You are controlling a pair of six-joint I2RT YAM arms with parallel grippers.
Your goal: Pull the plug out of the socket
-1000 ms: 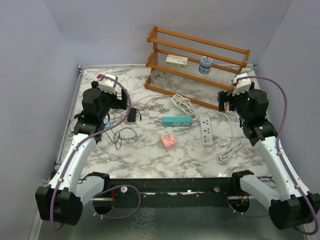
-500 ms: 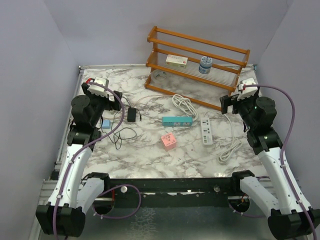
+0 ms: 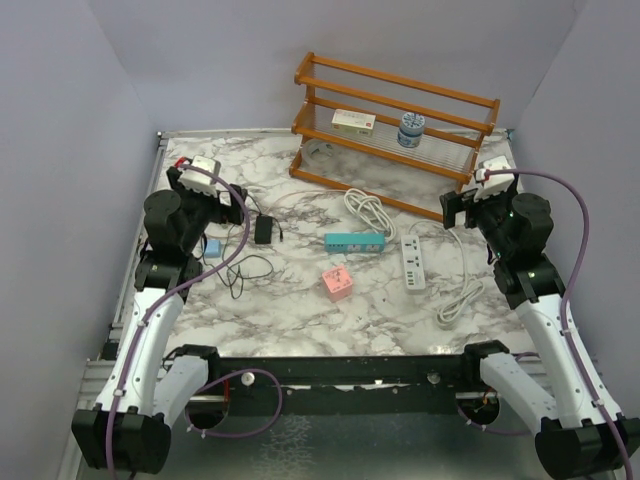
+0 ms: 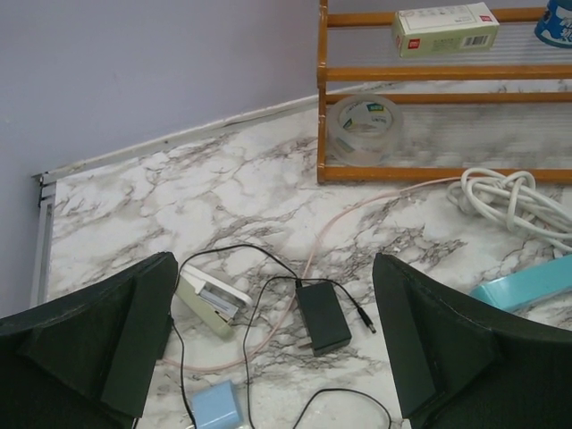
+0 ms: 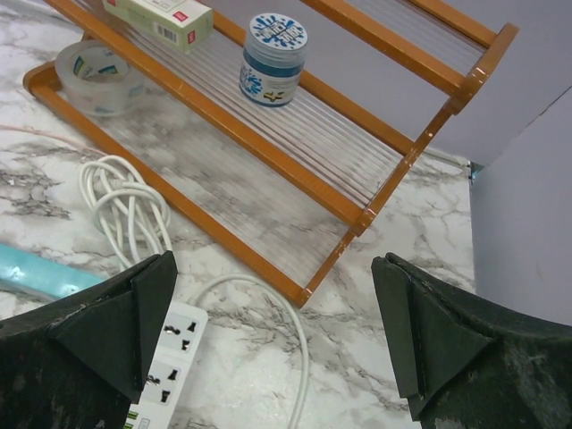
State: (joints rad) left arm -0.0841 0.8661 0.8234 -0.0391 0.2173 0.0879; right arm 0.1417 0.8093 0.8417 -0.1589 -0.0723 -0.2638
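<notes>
The plug (image 4: 323,317), a black adapter with a thin black lead, lies flat on the marble table (image 3: 290,310), apart from the socket. In the top view the plug (image 3: 265,231) sits just right of my left gripper (image 3: 222,200). My left gripper (image 4: 273,264) hangs open above it, holding nothing. The socket, a white power strip (image 3: 413,263), lies right of centre, and the outlets that show on the strip (image 5: 165,353) have nothing in them. My right gripper (image 5: 273,264) is open and empty, raised over the strip's far end by the rack corner. From above, the right gripper (image 3: 455,207) is near the right wall.
A wooden rack (image 3: 395,120) at the back holds a small box (image 4: 445,27), a jar (image 5: 273,46) and a tape roll (image 4: 364,125). A coiled white cable (image 3: 368,210), a teal box (image 3: 355,241), a pink cube (image 3: 337,283), a blue charger (image 4: 214,408) and a stapler (image 4: 210,301) lie on the table.
A second ago both arms reached further in; the left has drawn back to the left of the plug and the right has drawn back to the right. Both have been still since.
</notes>
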